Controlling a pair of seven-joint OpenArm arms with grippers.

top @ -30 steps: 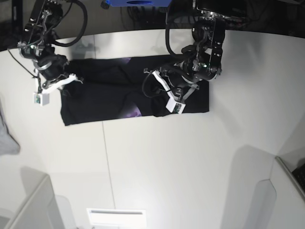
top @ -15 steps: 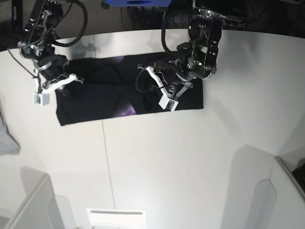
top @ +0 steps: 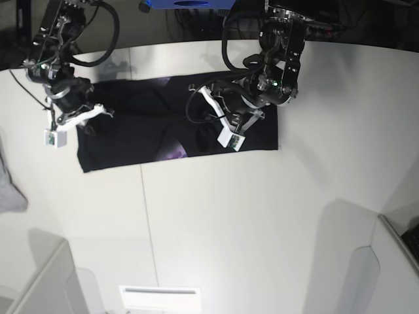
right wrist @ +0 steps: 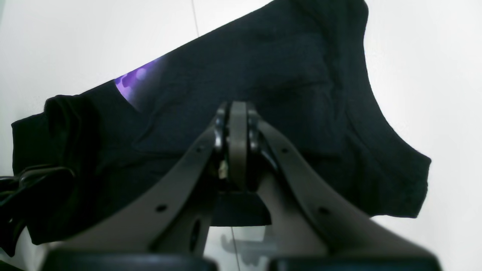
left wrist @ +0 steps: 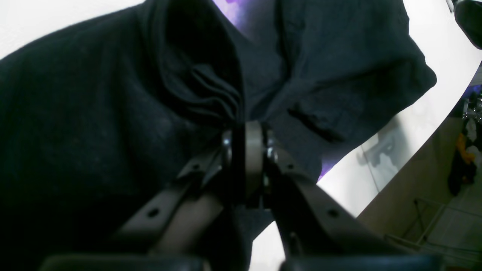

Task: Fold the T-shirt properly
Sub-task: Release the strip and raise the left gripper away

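The black T-shirt (top: 144, 131) lies stretched out left to right across the far part of the white table (top: 229, 222), with a bit of purple print (top: 173, 154) showing at its front edge. My left gripper (left wrist: 246, 130) is shut on a bunched fold of the T-shirt (left wrist: 75, 113); in the base view the left gripper (top: 219, 112) sits over the shirt's right half. My right gripper (right wrist: 237, 113) is shut with its tips well above the flat T-shirt (right wrist: 301, 75), and no fold shows between them. In the base view the right gripper (top: 103, 111) is at the shirt's left end.
A light grey cloth (top: 10, 190) lies at the table's left edge. A blue object (top: 186, 5) sits beyond the far edge. A white box (top: 160, 297) stands at the front. Raised panels stand at the front left (top: 46, 281) and the right (top: 393, 261).
The left arm has pulled leftward with its fold, and the whole T-shirt has slid left a little. The right arm has barely moved.
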